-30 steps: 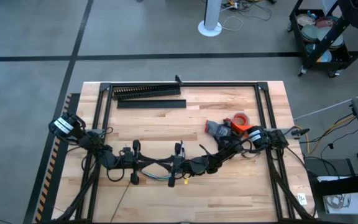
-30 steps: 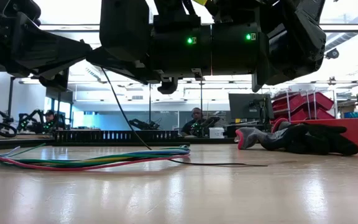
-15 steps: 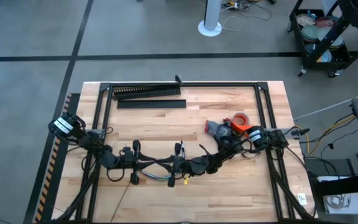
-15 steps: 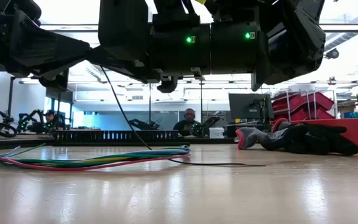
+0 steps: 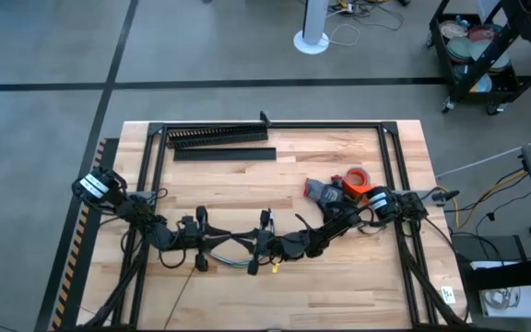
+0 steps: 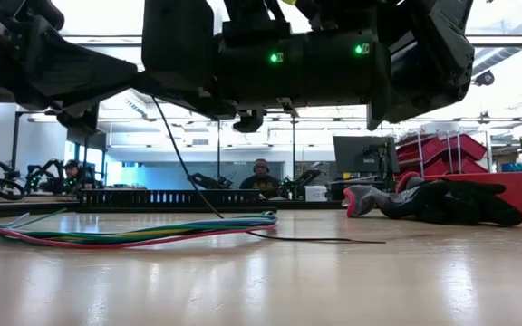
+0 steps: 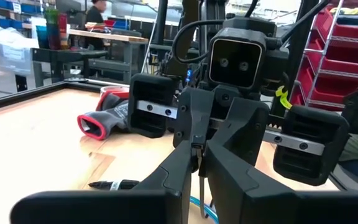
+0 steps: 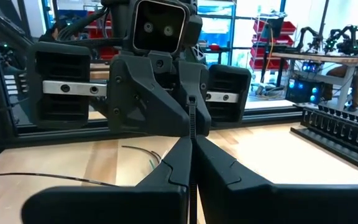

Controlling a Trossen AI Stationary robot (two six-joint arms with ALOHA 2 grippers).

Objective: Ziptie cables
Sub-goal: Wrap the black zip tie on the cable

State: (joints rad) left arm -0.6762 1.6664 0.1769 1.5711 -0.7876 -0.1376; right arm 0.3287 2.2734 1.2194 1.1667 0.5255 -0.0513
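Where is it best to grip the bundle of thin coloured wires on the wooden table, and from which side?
Probably grip the bundle of thin coloured wires near its tight end, where strands lie together; toward the other end they fan apart. Come from above, claw across it, since it lies flat on the wooden table.

Bare table [image 5: 247, 180] mid-frame offers passage; black duct [image 5: 218, 136] blocks the top, gloves [image 5: 325, 192] and tape roll [image 5: 355, 175] the right.
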